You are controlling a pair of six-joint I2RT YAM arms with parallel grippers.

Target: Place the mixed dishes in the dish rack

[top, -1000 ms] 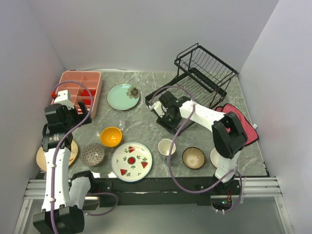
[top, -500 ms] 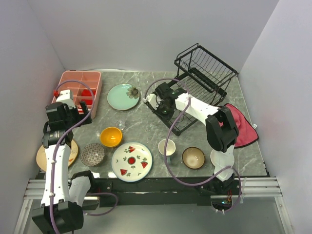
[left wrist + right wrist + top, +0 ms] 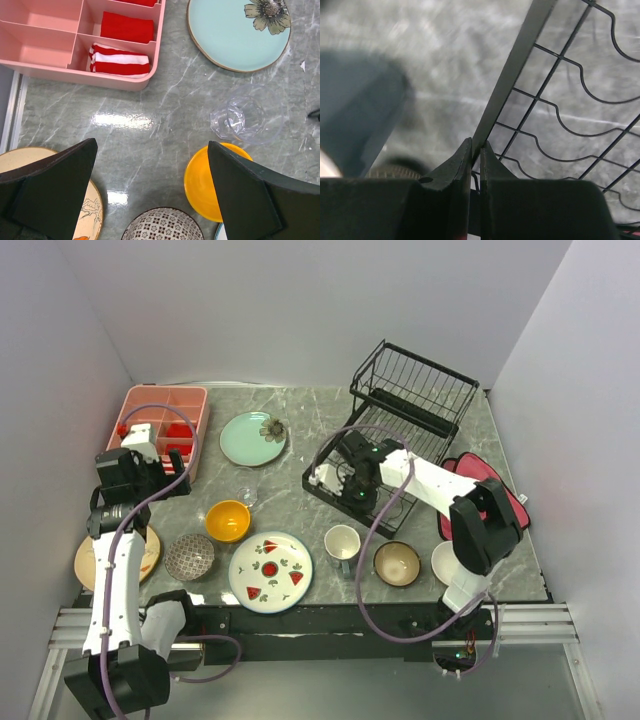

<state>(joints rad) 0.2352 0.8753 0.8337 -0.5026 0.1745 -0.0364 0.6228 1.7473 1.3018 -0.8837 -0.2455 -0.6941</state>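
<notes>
Right claw (image 3: 476, 146) pinching dish rack (image 3: 513, 65) rim, left claw (image 3: 151, 145) spread wide

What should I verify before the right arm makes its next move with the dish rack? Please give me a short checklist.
1. Right gripper shut on the lower frame bar of the dish rack: ok.
2. Left gripper open and empty: ok.
3. Rack holds no dishes that could slide: ok.
4. Gap between the rack's near corner and the white mug: cannot tell, they look close.
5. Rack sitting flat on the table: cannot tell.
6. Clear glass upright to the right of the left gripper: ok.
</notes>
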